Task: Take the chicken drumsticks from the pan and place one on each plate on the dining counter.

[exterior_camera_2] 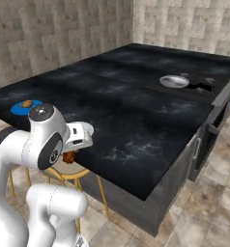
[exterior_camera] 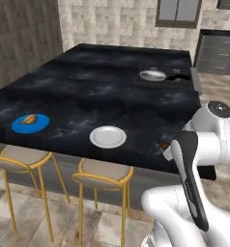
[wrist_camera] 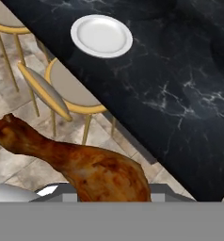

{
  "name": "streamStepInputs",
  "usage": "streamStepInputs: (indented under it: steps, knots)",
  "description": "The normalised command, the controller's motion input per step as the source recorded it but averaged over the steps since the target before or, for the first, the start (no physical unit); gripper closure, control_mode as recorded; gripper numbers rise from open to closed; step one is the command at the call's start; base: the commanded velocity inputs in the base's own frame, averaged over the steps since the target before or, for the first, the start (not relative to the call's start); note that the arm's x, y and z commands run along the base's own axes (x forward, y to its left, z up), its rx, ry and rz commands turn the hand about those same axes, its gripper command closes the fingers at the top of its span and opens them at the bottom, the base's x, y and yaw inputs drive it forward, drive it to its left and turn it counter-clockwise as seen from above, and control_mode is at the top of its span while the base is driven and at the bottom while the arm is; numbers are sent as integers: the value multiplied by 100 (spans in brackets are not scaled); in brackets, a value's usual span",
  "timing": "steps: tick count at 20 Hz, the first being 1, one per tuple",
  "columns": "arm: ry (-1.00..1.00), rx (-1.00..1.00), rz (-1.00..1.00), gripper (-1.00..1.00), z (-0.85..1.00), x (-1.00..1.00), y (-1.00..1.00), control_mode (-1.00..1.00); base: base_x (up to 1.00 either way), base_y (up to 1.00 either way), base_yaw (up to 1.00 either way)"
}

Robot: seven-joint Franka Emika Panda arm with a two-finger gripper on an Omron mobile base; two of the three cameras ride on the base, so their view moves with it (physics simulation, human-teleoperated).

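Reddish-brown drumstick (wrist_camera: 85, 167) sits clamped in your gripper (wrist_camera: 111, 193), jaws closed on its thick end, near the black marble dining counter's (exterior_camera: 112, 91) edge. Your white plate (exterior_camera: 107, 137) lies bare; a second drumstick (exterior_camera: 29, 119) rests on the blue plate (exterior_camera: 39, 124).

i see the dining counter (exterior_camera: 112, 91) in glossy black marble with white veining. one plate (exterior_camera: 30, 123) is bright blue and carries a golden-brown drumstick (exterior_camera: 29, 118); the other plate (exterior_camera: 107, 137) is plain white. the pan (exterior_camera: 152, 75) is light grey. close up, a drumstick (wrist_camera: 81, 164) glistens reddish-brown. the stools (exterior_camera: 101, 173) have beige seats on yellow legs.
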Motion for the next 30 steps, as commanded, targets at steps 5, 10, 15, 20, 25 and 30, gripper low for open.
streamStepInputs:
  steps: [5,10,15,20,25,30]
  knots:
    - [0,0,0,100,0,0,0,100,33,49,-31]
    - [0,0,0,100,0,0,0,100,36,52,-33]
    - [0,0,0,100,0,0,0,100,35,46,-34]
    - [-9,0,-35,100,0,59,40,-100,0,0,0]
    - [-1,0,-20,100,0,80,32,-100,0,0,0]
    - [5,7,-9,100,-14,72,17,-100,0,0,0]
